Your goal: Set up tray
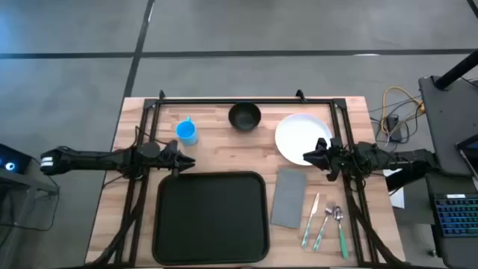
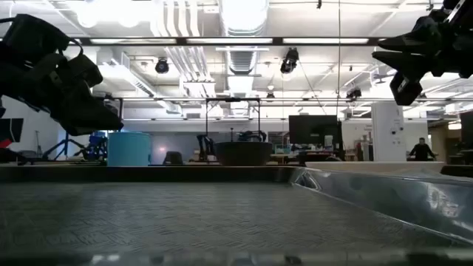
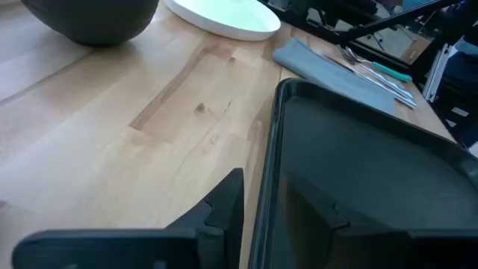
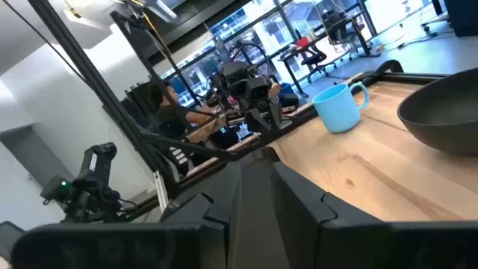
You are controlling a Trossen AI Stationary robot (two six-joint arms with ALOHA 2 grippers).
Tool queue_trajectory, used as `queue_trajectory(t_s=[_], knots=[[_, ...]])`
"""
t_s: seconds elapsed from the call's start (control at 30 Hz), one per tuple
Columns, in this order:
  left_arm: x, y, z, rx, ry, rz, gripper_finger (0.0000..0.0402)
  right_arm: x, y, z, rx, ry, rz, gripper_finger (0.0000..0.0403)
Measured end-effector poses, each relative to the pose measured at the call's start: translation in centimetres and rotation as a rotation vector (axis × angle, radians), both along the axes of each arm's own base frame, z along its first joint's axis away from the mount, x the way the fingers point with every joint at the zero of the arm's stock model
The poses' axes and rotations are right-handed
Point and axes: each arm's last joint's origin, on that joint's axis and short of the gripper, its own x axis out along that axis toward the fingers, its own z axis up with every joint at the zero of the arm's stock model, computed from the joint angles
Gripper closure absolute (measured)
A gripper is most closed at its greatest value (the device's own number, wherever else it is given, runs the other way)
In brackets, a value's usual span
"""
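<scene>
Butcher-block table [image 1: 216,153] carries everything, and the largest thing on it is the black tray [image 1: 210,217], lying flat at the near middle with nothing in it. Beyond the tray's far right corner sits the white plate [image 1: 299,136], with the dark bowl [image 1: 244,116] to its left and the blue mug [image 1: 187,131] further left again. Just right of the tray lies the grey napkin [image 1: 288,196], and beside that the cutlery [image 1: 326,220], side by side. The left gripper [image 1: 185,161] hovers just off the tray's far left corner, its fingers [image 3: 224,205] spread a little. The right gripper [image 1: 308,158] hangs over the near edge of the plate, fingers [image 4: 295,198] slightly apart, holding nothing.
</scene>
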Motion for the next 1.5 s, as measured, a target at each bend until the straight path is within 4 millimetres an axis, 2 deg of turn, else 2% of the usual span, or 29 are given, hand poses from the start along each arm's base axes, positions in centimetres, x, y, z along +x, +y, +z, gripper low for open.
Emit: queue_trajectory(t_s=[1.07,1.17,1.27,1.4,1.5], knots=[[0.0,0.0,0.0,0.000,0.000,0.000,0.0330,0.0,0.0,0.1,0.002,-0.014,-0.015,0.0335],[0.0,0.0,0.0,0.000,0.000,0.000,0.0330,-0.1,-0.4,0.6,0.125,-0.074,-0.129,0.0335],[0.0,0.0,0.0,0.000,0.000,0.000,0.0330,-0.3,-0.5,1.0,0.288,-0.136,-0.124,0.0335],[0.0,0.0,0.0,0.000,0.000,0.000,0.0330,-0.2,-0.9,0.6,0.311,-0.113,-0.259,0.0335],[0.0,0.0,0.0,0.000,0.000,0.000,0.0330,-0.1,-1.0,0.4,0.380,-0.107,-0.297,0.0335]])
